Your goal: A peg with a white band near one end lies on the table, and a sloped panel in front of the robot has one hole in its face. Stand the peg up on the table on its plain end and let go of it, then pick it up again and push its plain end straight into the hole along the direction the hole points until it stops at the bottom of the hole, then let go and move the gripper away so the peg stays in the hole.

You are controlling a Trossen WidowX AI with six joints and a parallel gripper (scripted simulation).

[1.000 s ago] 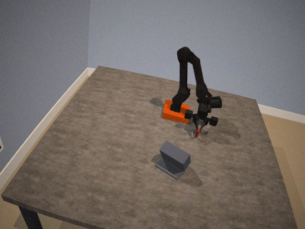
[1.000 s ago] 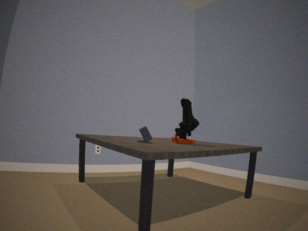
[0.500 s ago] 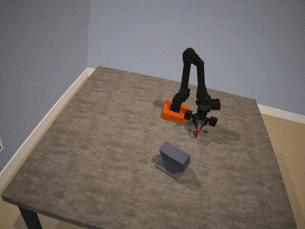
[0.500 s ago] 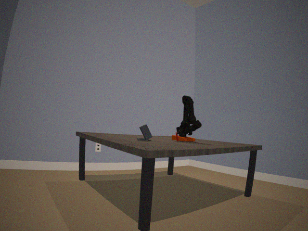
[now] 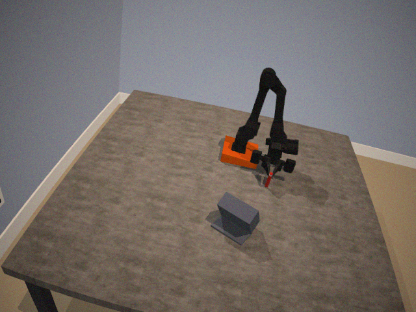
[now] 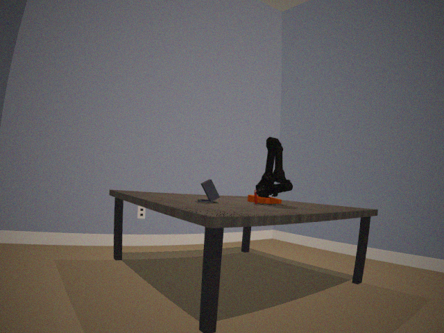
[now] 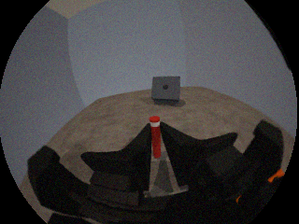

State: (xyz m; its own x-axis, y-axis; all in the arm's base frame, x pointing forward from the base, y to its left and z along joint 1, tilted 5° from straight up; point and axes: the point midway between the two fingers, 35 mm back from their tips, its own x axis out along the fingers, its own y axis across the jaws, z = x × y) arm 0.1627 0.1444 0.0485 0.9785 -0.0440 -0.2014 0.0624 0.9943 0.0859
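Observation:
The red peg [image 5: 268, 182] [image 6: 255, 198] [image 7: 156, 144] is close to upright, with its white-banded end up and its plain end down. My gripper [image 5: 271, 173] [image 7: 154, 125] is shut on the peg near the banded end. The plain end is at or just above the table; the frames do not show which. The grey sloped panel [image 5: 238, 208] [image 6: 209, 191] [image 7: 172, 94] stands apart from the peg, farther out from the robot. Its hole [image 7: 165, 87] shows as a dark spot in the face in the wrist view; the top camera sees the panel's back.
The orange robot base [image 5: 236, 158] [image 6: 265, 200] is close beside the gripper. The table [image 5: 134, 201] [image 6: 172, 207] [image 7: 112, 117] carries the base and the panel, and its right edge lies beyond the arm in the top view.

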